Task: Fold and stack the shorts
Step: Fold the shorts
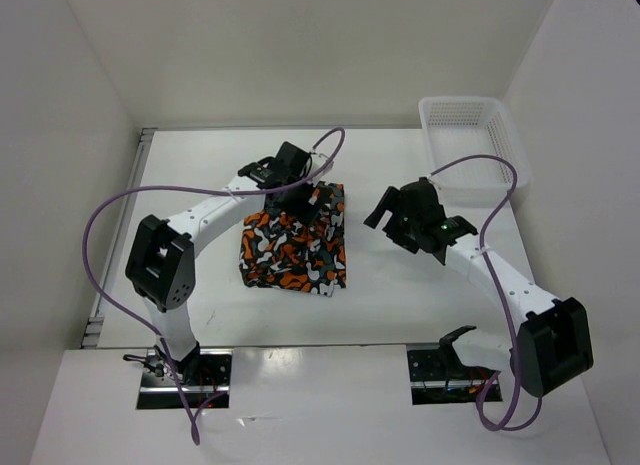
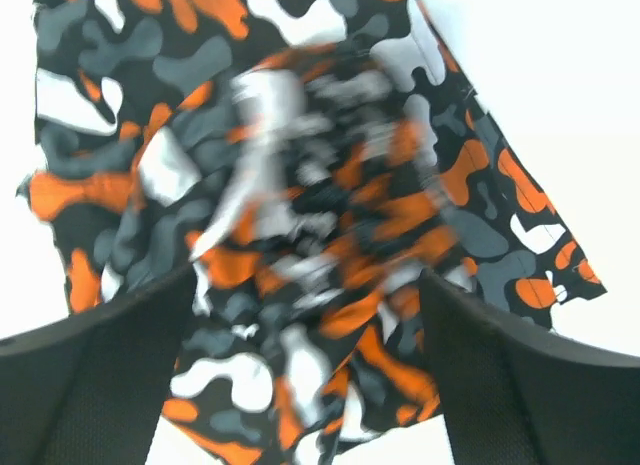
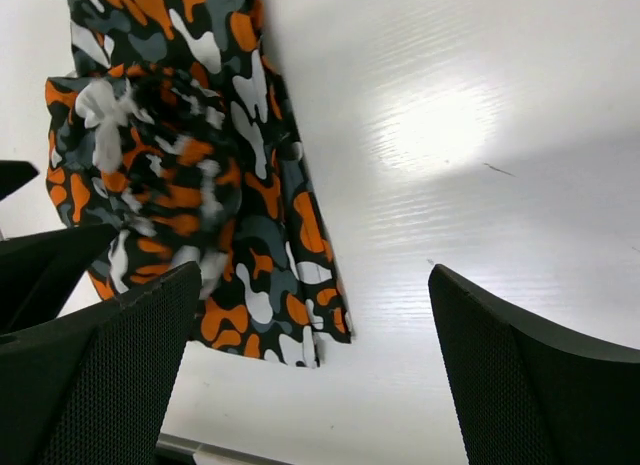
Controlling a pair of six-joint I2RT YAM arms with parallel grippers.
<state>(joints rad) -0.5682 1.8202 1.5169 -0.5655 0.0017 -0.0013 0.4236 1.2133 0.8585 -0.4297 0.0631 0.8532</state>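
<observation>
Shorts [image 1: 295, 253] lie folded in a squarish bundle at mid table [image 1: 400, 305], slightly longer near-to-far. My L hand [image 2: 308, 285] hangs right over the far edge, fingers spread wide, gripping nothing; cloth below looks bunched & blurry. R hand [image 3: 315, 275] is also wide open & empty, just off the bundle's right edge. L is nearer, so any tidying prob falls to it. White mesh basket [image 1: 440, 115] sits far right, well apart.
</observation>
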